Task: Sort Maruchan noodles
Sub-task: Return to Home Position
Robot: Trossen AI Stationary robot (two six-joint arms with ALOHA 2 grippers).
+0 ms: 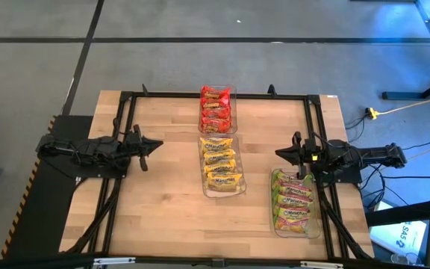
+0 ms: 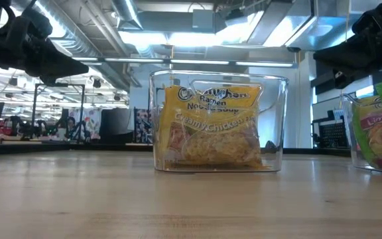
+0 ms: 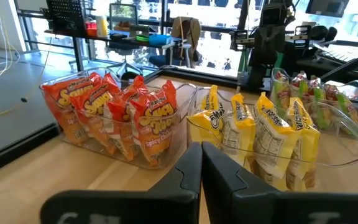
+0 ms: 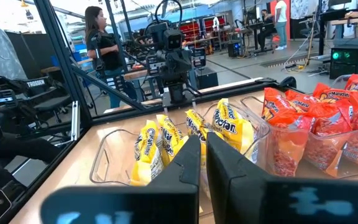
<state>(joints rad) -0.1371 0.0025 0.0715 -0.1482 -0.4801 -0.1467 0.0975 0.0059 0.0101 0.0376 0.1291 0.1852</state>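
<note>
The Maruchan noodles stand on edge in three clear bins. Red packets (image 1: 215,109) fill the bin at the table's far middle, also in the left wrist view (image 3: 114,115). Yellow packets (image 1: 221,166) (image 2: 211,126) fill the centre bin. Green/pink packets (image 1: 294,203) (image 2: 380,133) fill the bin at the right, near side. My left gripper (image 1: 155,145) (image 3: 201,163) hovers left of the yellow bin, shut and empty. My right gripper (image 1: 279,154) (image 4: 202,155) hovers right of the yellow bin, just beyond the green/pink bin, shut and empty.
A black frame (image 1: 125,97) runs around the wooden table top. Bare wood (image 1: 163,209) lies left of the bins and along the near edge. Beyond the table a person (image 4: 101,46) stands among benches and equipment.
</note>
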